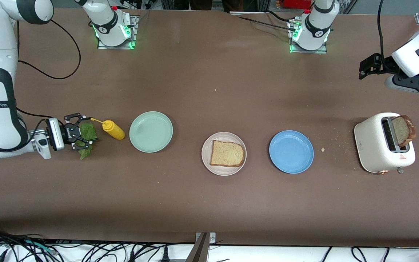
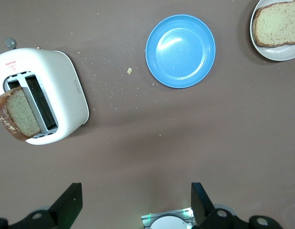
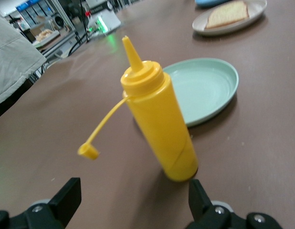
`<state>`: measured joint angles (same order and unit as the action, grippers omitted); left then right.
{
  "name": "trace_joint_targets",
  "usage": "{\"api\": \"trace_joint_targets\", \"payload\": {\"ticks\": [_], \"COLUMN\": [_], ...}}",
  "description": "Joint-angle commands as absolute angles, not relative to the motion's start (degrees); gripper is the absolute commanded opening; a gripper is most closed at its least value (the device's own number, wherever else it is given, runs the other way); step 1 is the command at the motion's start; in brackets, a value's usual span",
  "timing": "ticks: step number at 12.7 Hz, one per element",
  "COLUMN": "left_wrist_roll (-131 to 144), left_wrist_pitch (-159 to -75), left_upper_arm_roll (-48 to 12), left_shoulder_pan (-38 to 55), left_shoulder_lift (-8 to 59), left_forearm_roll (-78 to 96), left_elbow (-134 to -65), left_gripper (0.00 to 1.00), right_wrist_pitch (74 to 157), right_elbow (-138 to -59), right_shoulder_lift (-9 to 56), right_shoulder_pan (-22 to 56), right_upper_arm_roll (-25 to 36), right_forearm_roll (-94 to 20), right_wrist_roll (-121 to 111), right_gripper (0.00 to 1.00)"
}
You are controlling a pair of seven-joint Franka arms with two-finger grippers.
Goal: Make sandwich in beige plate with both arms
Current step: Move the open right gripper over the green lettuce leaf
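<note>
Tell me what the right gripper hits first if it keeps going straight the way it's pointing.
Most likely the yellow squeeze bottle: it stands directly ahead of the open right gripper, with the mint-green plate next. Depth is unclear.

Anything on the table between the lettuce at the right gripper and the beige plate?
Yes: the yellow squeeze bottle and mint-green plate sit between the lettuce leaf by the right gripper and the beige plate.

From above, the left claw (image 2: 136, 210) hangs over the brown bench (image 2: 152, 143), its 2 black fingers (image 2: 67, 204) spread wide with nothing between them. A white toaster (image 2: 42, 93) has 1 brown bread slice (image 2: 16, 117) standing in a slot. A blue plate (image 2: 180, 51) lies empty between the toaster and the beige plate (image 2: 262, 45), which carries another bread slice (image 2: 277, 23). Crumbs (image 2: 130, 71) dot the bench near the toaster.
</note>
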<state>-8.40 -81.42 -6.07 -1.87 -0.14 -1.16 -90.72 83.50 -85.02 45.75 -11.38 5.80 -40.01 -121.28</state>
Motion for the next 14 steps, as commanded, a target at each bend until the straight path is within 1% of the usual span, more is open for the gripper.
{"api": "trace_joint_targets", "payload": {"ticks": [1,4,6,9,14], "left_wrist_roll": [-9.6,-9.6,-9.6,-9.4,-9.3], "left_wrist_pitch": [-79.4,-79.3,-78.4,-78.1,-78.0], "left_upper_arm_roll": [-6.1,-6.1,-6.2,-7.6,-7.6], "left_shoulder_pan": [-1.9,-1.8,-1.8,-1.8,-1.7], "left_shoulder_lift": [-0.5,-0.6,-0.8,-0.7,-0.7], "left_forearm_roll": [-1.0,-1.1,-1.0,-1.1,-1.1], "left_elbow": [-90.4,-90.4,-90.3,-90.2,-89.7], "left_gripper": [1.00,1.00,1.00,1.00,1.00], "right_wrist_pitch": [83.1,84.1,87.5,89.1,91.3], "right_elbow": [-85.6,-85.9,-86.2,-86.5,-87.1], "right_shoulder_lift": [41.1,37.0,34.0,32.6,28.3], "right_shoulder_pan": [-11.6,-11.7,-11.6,-11.6,-10.7], "right_upper_arm_roll": [7.9,8.4,9.8,10.1,10.1], "right_forearm_roll": [-34.3,-27.4,-21.5,-19.0,-11.4], "right_wrist_roll": [-113.3,-103.0,-95.7,-89.2,-68.2], "right_gripper": [1.00,1.00,1.00,1.00,1.00]}}
